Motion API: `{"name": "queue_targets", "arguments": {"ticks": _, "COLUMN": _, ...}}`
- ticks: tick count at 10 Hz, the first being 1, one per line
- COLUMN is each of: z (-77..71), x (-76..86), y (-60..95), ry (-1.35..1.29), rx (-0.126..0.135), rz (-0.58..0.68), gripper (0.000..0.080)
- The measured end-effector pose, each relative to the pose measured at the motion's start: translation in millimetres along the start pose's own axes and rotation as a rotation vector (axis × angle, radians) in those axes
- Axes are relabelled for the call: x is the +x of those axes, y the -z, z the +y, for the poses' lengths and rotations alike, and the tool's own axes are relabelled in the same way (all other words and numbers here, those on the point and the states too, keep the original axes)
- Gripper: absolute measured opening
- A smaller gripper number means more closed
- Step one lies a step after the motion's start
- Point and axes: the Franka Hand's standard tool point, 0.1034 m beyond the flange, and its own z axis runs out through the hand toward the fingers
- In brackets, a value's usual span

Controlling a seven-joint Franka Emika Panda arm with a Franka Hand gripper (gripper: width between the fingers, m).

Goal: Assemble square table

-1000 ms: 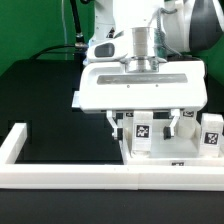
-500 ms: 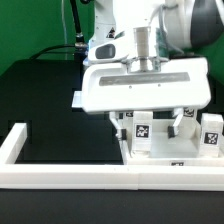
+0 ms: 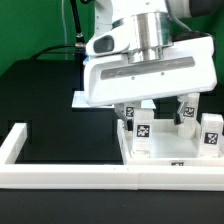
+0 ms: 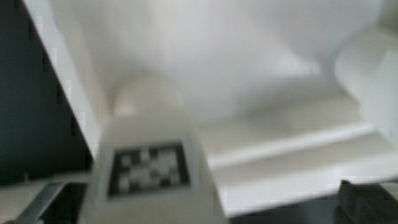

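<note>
The scene is viewed by the exterior camera from low in front, facing the arm, with the white frame (image 3: pixel 70 178) nearest at 6 o'clock. The wrist camera is held very close, blurred. A tagged leg (image 3: pixel 142 131) (image 4: pixel 157 160) is shared by both views.

Bright, even overhead light with washed-out whites in the exterior view; wrist view soft, blurred, out of focus.

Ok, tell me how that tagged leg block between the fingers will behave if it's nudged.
The leg block looks like rigid plastic, so probably stiff. It stands taller than wide, so it may tip. Its smooth white faces could slip in the gripper.
</note>
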Motion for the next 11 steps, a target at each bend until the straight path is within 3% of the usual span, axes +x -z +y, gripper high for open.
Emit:
{"name": "queue_targets", "arguments": {"ticks": 2, "z": 4.0, "x": -6.7, "y": 1.0, "ry": 0.014, "rx": -0.003, "rz": -0.133, "gripper": 0.0649}}
{"name": "queue_targets", "arguments": {"ticks": 6, "z": 9.2, "x": -10.1, "y": -2.1, "ry": 0.017, "rx": -0.005, "rz": -0.147, "gripper": 0.0649}}
{"name": "queue_targets", "arguments": {"ticks": 7, "z": 19.2, "x": -11.8, "y": -0.2, "ry": -0.011, "rx": -0.035, "rz": -0.201, "gripper": 0.0649}}
{"name": "queue_targets", "arguments": {"ticks": 8, "z": 18.6, "x": -7.1, "y": 3.2, "ry": -0.008, "rx": -0.064, "rz": -0.216, "gripper": 0.0649}}
{"name": "queue_targets", "arguments": {"ticks": 10, "z": 18.3, "x": -6.8, "y": 1.9, "ry": -0.023, "rx": -0.064, "rz": -0.206, "gripper": 0.0619}}
{"name": "queue_targets", "arguments": {"ticks": 11, "z": 18.2, "x": -6.7, "y": 1.9, "ry": -0.024, "rx": -0.064, "rz": -0.205, "gripper": 0.0433}}
